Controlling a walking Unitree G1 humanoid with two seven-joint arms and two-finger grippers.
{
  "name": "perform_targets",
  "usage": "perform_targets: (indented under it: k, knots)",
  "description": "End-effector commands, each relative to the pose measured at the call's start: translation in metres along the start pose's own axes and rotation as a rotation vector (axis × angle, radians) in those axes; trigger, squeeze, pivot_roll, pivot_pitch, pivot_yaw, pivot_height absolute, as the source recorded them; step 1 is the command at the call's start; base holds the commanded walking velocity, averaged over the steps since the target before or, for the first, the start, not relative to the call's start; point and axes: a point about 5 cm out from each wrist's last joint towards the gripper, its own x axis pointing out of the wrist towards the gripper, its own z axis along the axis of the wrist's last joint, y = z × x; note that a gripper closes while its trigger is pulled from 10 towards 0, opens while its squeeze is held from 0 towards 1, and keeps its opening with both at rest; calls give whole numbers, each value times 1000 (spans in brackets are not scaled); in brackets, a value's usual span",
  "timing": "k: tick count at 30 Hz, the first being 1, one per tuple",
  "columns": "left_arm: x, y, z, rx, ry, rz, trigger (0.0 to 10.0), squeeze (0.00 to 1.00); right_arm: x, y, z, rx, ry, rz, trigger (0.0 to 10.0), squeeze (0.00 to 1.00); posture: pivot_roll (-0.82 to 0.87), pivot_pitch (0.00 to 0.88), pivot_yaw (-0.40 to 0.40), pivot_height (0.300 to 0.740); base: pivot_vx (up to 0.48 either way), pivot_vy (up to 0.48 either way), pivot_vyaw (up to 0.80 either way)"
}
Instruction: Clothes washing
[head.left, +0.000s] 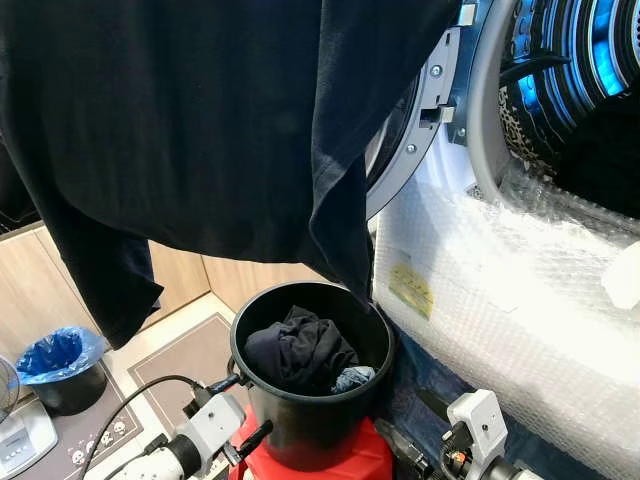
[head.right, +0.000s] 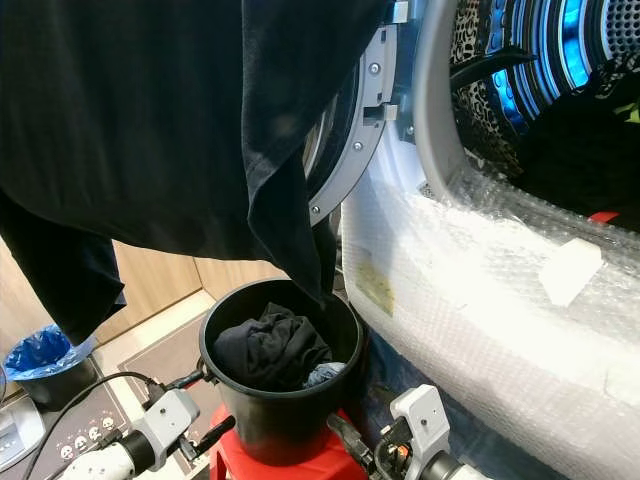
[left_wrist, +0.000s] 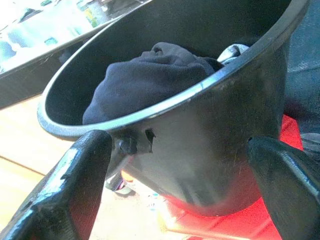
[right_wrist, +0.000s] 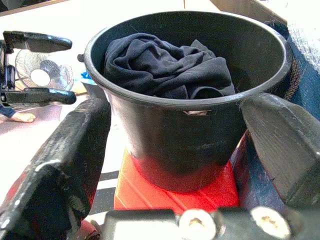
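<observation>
A blue-lined bin (head.left: 60, 365) sits far left. The left hand (left_wrist: 175, 185), fingers wide, faces the black bucket (head.left: 310, 420) of dark clothes (head.left: 298, 350) on a red stool (right_wrist: 175, 192). The right hand (right_wrist: 175, 150) is equally wide. A hanging black garment (head.left: 200, 120) hides part of the washer door (head.left: 415, 130); the drum (head.left: 575, 90) is cut off.

The floor (head.left: 195, 345) is pale with a grey mat (head.left: 185, 365) lying on it. A red stool (right_wrist: 175, 192) stands on the floor, and a black bucket (head.left: 310, 420) sits on top of the stool. Dark clothes (head.left: 300, 350) are piled inside the bucket. Off to the side, a small black bin (head.left: 65, 385) with a blue bag (head.left: 55, 352) in it stands on the floor.
</observation>
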Motion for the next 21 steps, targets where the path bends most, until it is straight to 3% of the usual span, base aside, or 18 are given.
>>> perform_targets:
  k: [1, 8, 13, 21]
  knots:
    - [-1, 1, -3, 5, 18, -28, 10000, 0, 1, -1, 1, 4, -2, -9, 10000, 0, -136, 0, 39, 740, 0, 0, 0]
    - [0, 6, 1, 104, 11, -110, 10000, 0, 2, 0, 1, 7, -6, -15, 10000, 0, -142, 0, 49, 740, 0, 0, 0]
    - [-2, 3, -1, 183, 38, -242, 10000, 0, 2, 3, -1, 14, -5, -17, 10000, 0, -143, 0, 51, 740, 0, 0, 0]
    - [-5, 13, 0, 275, 47, -285, 10000, 0, 1, 4, -1, 20, -4, -21, 10000, 0, -151, 0, 59, 740, 0, 0, 0]
